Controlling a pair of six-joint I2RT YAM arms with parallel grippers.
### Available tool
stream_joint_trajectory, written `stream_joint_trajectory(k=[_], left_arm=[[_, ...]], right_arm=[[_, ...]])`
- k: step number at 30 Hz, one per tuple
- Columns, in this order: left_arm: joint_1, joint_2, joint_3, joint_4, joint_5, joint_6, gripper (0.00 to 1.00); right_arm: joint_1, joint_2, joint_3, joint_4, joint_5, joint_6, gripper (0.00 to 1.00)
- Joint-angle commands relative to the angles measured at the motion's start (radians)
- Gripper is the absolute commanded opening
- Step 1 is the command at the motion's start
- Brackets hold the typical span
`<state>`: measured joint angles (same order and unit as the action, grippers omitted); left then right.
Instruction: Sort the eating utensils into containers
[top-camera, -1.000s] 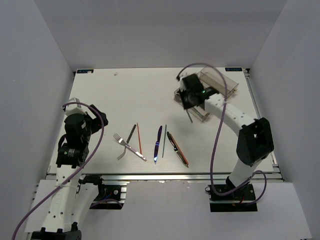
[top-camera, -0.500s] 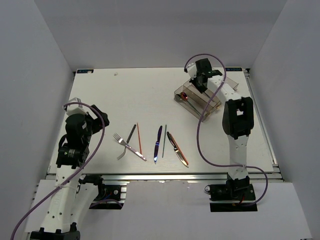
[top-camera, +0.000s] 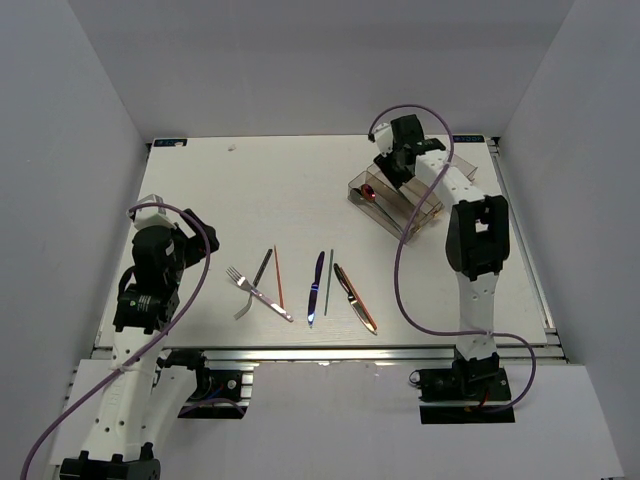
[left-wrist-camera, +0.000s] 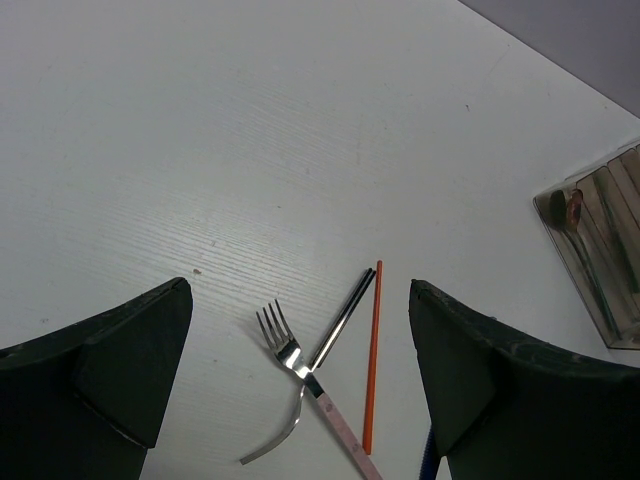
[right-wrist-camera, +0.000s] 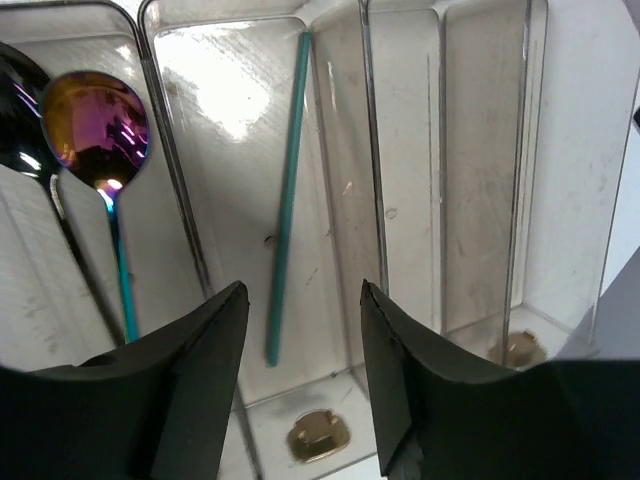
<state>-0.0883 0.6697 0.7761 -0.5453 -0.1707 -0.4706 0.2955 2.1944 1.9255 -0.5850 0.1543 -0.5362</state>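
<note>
The clear divided tray stands at the back right. My right gripper hangs open just above it. In the right wrist view the open fingers frame a green chopstick lying loose in the second compartment. A red-bowled spoon and a black spoon lie in the compartment to its left. On the table lie a silver fork, a dark chopstick, an orange chopstick, a blue knife, another green chopstick and a copper knife. My left gripper is open and empty, left of the fork.
The tray has two more compartments to the right with nothing showing in them. The loose utensils lie in a row near the table's front edge. White walls close the table in on both sides and at the back.
My right arm carried a chopstick from beside the tray to above it, then the jaws opened. The green chopstick now lies in the tray. The left arm has not moved.
</note>
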Motion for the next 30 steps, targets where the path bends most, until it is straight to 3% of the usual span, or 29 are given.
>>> stream_joint_trajectory(k=[1,3,4,5,8,9,14,17,20,22,26,28,30], left_arm=[[-0.004,-0.004,-0.005,0.010,0.010,0.010,0.98],[-0.004,-0.004,-0.005,0.010,0.007,0.010,0.98],[-0.004,-0.004,-0.003,0.010,0.002,0.010,0.98],[-0.004,-0.004,-0.003,0.008,-0.004,0.009,0.98],[-0.002,-0.004,-0.003,0.007,-0.012,0.007,0.98],[-0.002,-0.004,-0.003,0.005,-0.010,0.007,0.98],[-0.002,-0.001,-0.001,0.004,-0.013,0.007,0.98],[-0.004,-0.002,-0.003,0.004,-0.015,0.007,0.98],[-0.002,-0.005,-0.001,0.001,-0.021,0.006,0.98],[-0.002,-0.010,-0.001,0.002,-0.023,0.004,0.98],[-0.002,-0.012,-0.003,0.004,-0.021,0.006,0.98],[-0.004,-0.010,-0.003,0.002,-0.020,0.006,0.98],[-0.004,-0.010,-0.003,0.002,-0.020,0.006,0.98]], right_arm=[[-0.001,-0.120,0.024,-0.022,-0.010,0.126,0.54],[0.013,-0.160,0.020,-0.039,-0.099,0.221,0.63],[0.022,-0.223,-0.003,-0.045,-0.142,0.273,0.72],[0.054,-0.264,-0.108,-0.027,-0.182,0.388,0.89],[0.188,-0.465,-0.369,0.153,-0.211,0.500,0.89],[0.230,-0.508,-0.517,0.192,-0.100,0.527,0.89],[0.411,-0.654,-0.753,0.231,0.140,0.783,0.89],[0.415,-0.748,-0.920,0.353,-0.051,0.794,0.89],[0.428,-0.791,-0.991,0.314,-0.061,0.851,0.89],[0.456,-0.785,-1.010,0.254,-0.015,0.864,0.84],[0.479,-0.760,-1.025,0.220,-0.015,0.880,0.49],[0.484,-0.749,-1.030,0.224,-0.033,0.884,0.40],[0.491,-0.733,-1.036,0.232,-0.038,0.889,0.37]])
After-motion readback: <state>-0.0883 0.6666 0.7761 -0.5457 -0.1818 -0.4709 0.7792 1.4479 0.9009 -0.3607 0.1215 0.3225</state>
